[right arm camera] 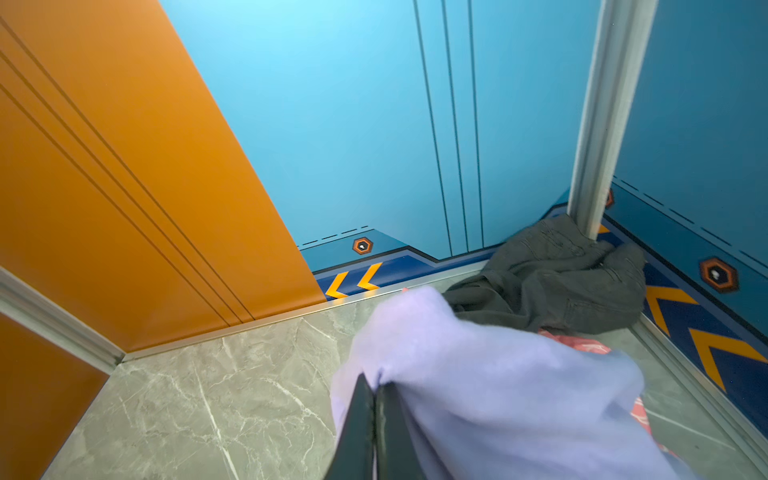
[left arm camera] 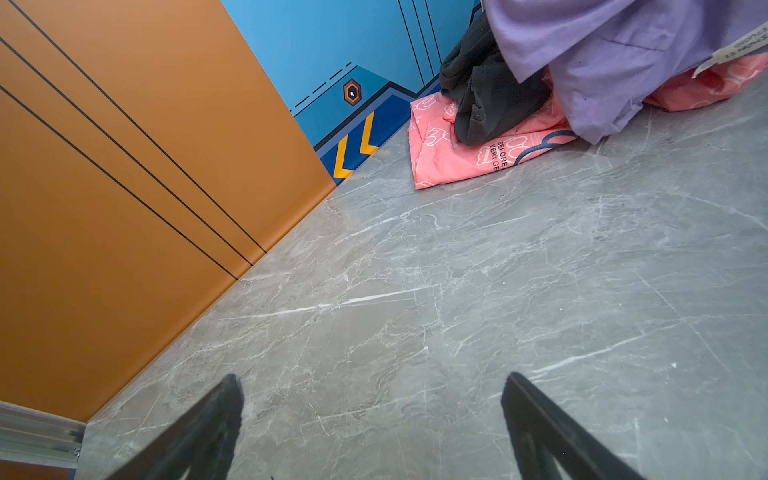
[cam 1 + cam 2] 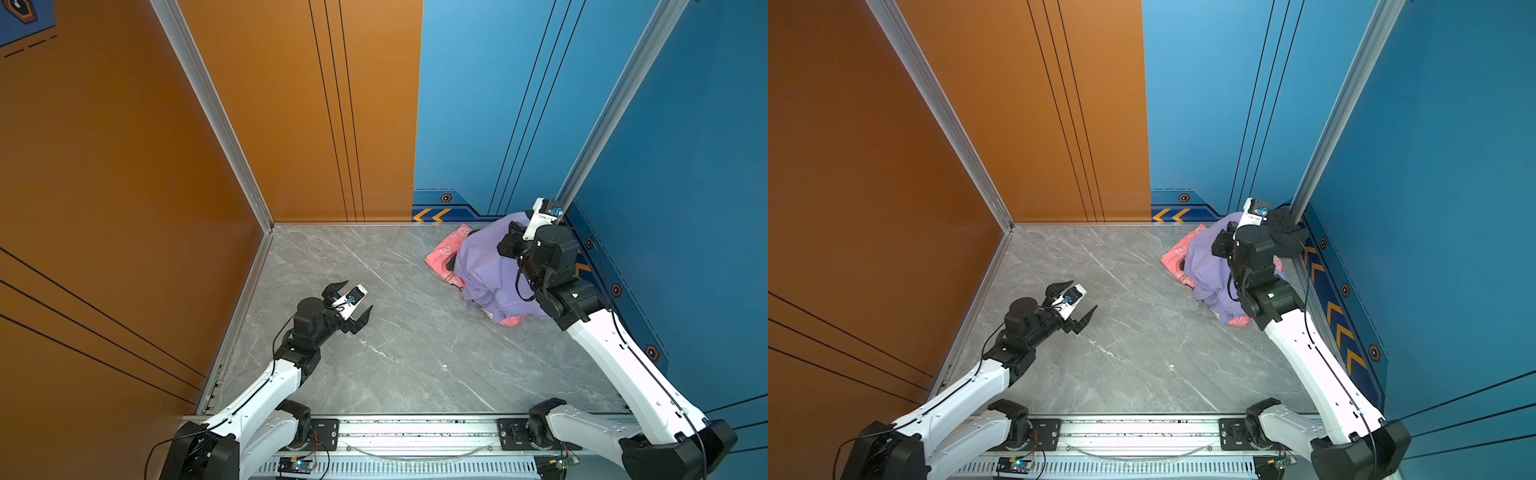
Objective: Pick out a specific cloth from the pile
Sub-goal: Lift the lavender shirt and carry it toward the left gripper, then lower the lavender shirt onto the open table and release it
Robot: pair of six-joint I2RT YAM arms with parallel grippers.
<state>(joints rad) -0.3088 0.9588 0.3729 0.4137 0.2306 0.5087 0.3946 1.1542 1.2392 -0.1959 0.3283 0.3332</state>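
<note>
Lavender cloth (image 3: pixel 482 270), pink-and-charcoal pile (image 2: pixel 478 120), grey-marbled table (image 3: pixel 415 353)

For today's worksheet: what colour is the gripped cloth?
Plain lavender cloth; right wrist view shows best.

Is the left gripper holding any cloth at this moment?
No: in the left wrist view the left gripper stands open above the grey tabletop, apart from the pile.

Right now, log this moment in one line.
left gripper: open, empty | right gripper: shut on lavender cloth | not held: pink cloth, grey cloth
</note>
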